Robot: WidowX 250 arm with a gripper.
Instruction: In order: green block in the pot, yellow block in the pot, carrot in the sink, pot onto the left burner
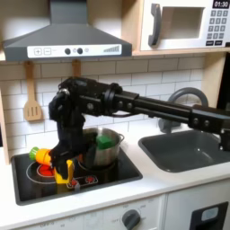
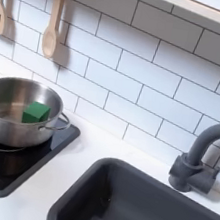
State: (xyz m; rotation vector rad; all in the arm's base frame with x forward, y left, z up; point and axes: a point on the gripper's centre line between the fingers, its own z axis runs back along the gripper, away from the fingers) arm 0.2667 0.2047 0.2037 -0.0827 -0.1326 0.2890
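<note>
I find the gripper (image 1: pixel 69 171) down at the yellow block (image 1: pixel 71 173), low over the stovetop (image 1: pixel 108 181). The green block (image 2: pixel 35 113) lies inside the pot (image 2: pixel 0 124); the carrot (image 1: pixel 39 155) rests at the first exterior view's left.

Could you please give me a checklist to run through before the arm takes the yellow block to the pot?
1. Green block inside the pot: ok, it lies against the wall on the second exterior view's right.
2. Room in the pot for another block: ok, bare steel shows beside the green block.
3. Gripper down at the yellow block on the stovetop: ok in the first exterior view.
4. Gripper closed firmly on the yellow block: cannot tell, the picture is too blurred.
5. Carrot out of the way: ok, it lies to the first exterior view's left of the gripper, away from the pot.
</note>
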